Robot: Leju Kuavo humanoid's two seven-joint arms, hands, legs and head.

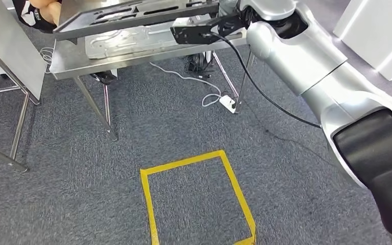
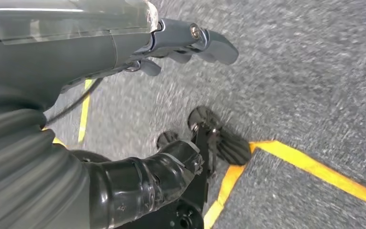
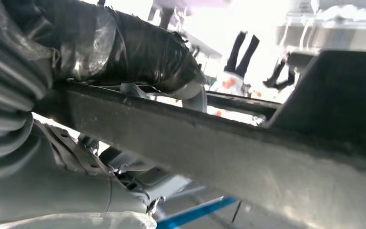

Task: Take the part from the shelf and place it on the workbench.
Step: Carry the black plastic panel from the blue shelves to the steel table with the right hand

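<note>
Fingers of the right hand (image 3: pixel 138 57) wrap the part (image 1: pixel 132 15), a dark flat metal frame.
Nearest, the left hand (image 2: pixel 181 45) hangs over grey carpet, fingers loosely curled on nothing. Farther off, the slotted frame hovers tilted above the workbench (image 1: pixel 61 64), above a pale plate (image 1: pixel 132 41).

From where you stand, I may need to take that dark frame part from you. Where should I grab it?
Grip the dark frame part by its long outer rail on the end away from the right hand, coming from the side. It hovers tilted above the workbench, and its open slots give finger holds.
</note>
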